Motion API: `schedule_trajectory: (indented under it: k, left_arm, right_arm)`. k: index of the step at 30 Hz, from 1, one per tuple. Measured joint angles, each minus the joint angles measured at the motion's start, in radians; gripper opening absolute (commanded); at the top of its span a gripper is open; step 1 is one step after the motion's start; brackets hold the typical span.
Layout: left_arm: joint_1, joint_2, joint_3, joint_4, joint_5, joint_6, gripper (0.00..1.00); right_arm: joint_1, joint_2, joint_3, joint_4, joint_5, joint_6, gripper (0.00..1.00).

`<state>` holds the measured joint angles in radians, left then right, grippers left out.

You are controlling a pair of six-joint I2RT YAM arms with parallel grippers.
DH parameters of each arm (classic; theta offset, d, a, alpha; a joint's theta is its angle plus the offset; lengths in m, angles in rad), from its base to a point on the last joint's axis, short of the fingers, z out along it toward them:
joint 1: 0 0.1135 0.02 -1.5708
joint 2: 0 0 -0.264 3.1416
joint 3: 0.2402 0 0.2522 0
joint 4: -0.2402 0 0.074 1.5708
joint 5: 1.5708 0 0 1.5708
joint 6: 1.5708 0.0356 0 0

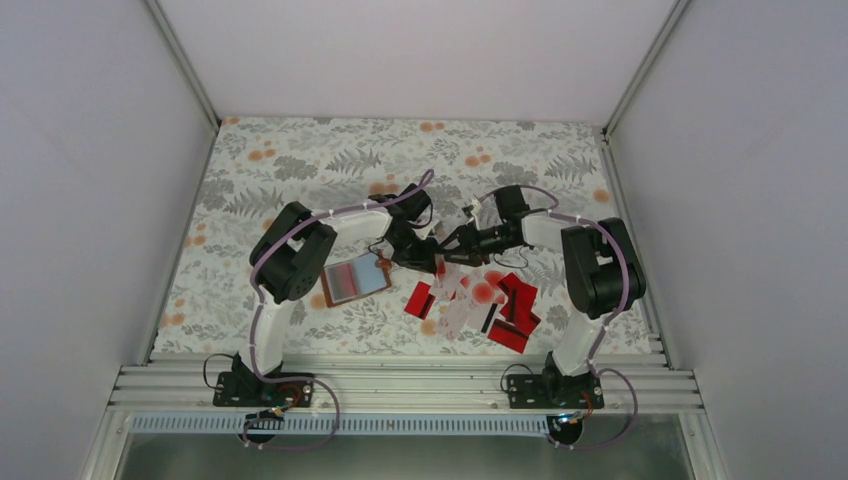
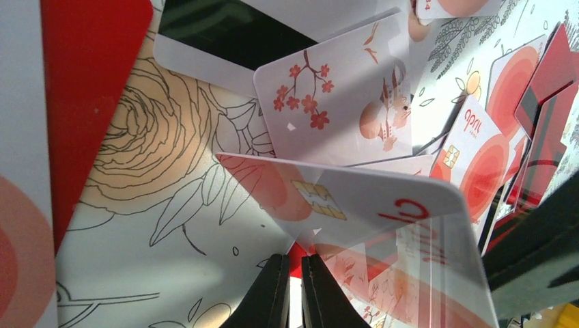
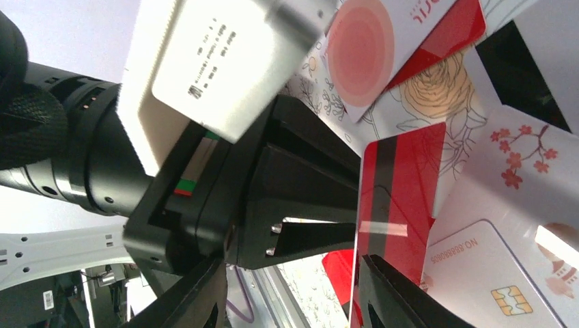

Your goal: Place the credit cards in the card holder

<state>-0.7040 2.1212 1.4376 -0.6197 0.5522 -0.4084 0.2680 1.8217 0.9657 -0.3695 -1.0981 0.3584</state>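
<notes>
The left claw (image 2: 295,258) has its two black fingers pressed almost together. Only a thin slit is left between them, with a sliver of red showing in it, and I cannot tell which card, if any, is pinched there. Just beyond its tips a white card with a gold chip and a red blotch (image 2: 341,201) is tilted up off the floral-patterned tabletop (image 1: 300,170). Farther out from the tips lies a white card printed with red blossoms (image 2: 334,102). The right claw (image 3: 292,263) faces the left claw, tips near tips, with its fingers apart at a middling width. The left claw's black body fills the space ahead of it. A red card with a dark stripe (image 3: 386,198) stands on edge close to one right-claw finger, at the left claw's tips; whether it touches that finger I cannot tell. The thin flat rectangular credit cards (image 1: 470,298), some solid red with a dark stripe and some white with round red blotches, lie scattered and overlapping beneath both claws and out toward the right arm's side. The small brown leather-like folding card holder (image 1: 355,278) lies open with its pale blue-grey inside upward, just beside the left claw on the side away from the right claw, apart from the pile.
</notes>
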Motion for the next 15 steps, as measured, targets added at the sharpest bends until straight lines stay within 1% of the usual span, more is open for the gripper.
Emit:
schedule_trajectory:
  k: [5,15]
  left_arm:
    - [0.001,-0.001,-0.010,0.018,0.012,0.000,0.07]
    - [0.001,-0.002,-0.016,0.032,0.026,0.000,0.07]
  right_arm:
    - [0.002,0.000,-0.026,0.000,0.010,0.000,0.44]
    - [0.007,0.000,-0.036,-0.024,0.093,-0.005,0.31]
